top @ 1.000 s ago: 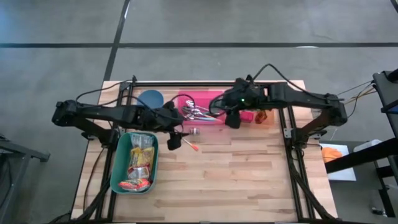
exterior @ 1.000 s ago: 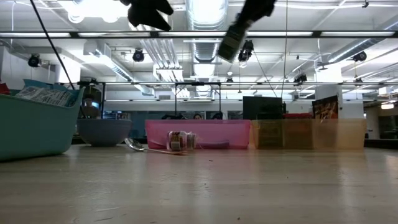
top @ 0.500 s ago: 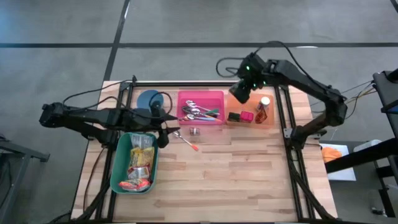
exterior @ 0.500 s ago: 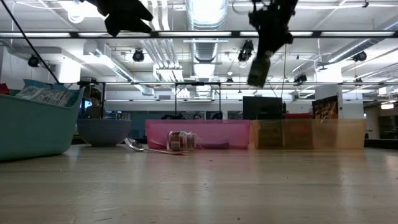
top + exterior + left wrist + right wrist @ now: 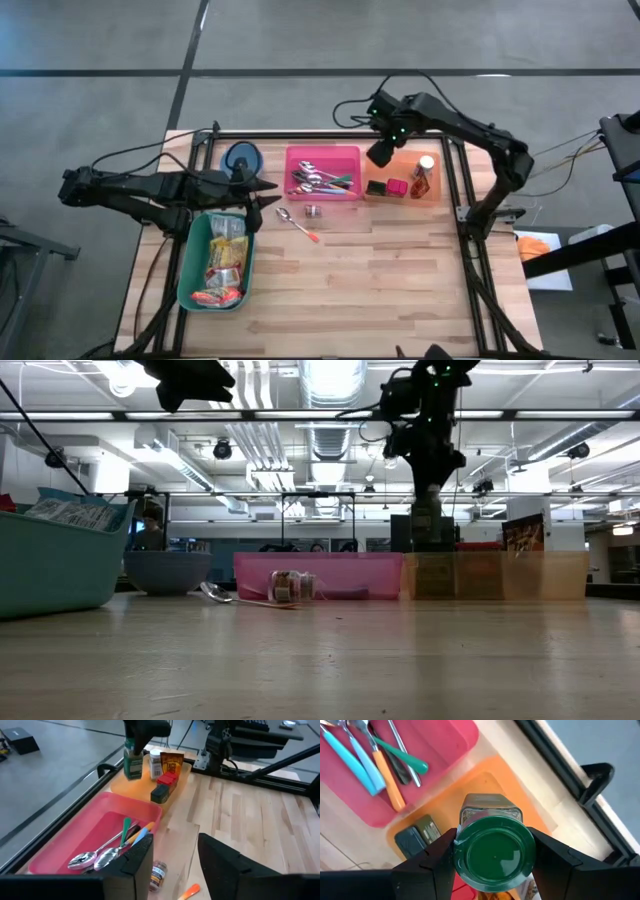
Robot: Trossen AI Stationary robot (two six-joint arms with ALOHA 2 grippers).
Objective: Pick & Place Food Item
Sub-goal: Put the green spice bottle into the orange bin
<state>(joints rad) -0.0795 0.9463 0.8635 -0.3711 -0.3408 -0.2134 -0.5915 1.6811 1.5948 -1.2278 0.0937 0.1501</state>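
Note:
My right gripper is shut on a jar with a green lid over the far left corner of the orange tray. The tray holds a black box, a red box and a white-capped bottle. In the left wrist view the jar hangs under the dark gripper. My left gripper stands open with nothing between its fingers, above the table near the teal bin's far end. My right gripper pinches the jar at its green lid between its two fingers, one on each side. The fingers come from above, pointing down. The jar hangs upright below them, close over the orange tray; whether its base touches the tray I cannot tell.
A pink tray with cutlery lies left of the orange one. A blue bowl stands at the far left. A small jar and an orange-handled spoon lie loose on the table. The teal bin holds food packets.
My right gripper has carried the jar from the gap between the pink and orange trays toward the far edge, then down over the orange tray, tipping from a slant until it points down and the jar hangs upright. My left gripper has drawn back toward the table's left edge.

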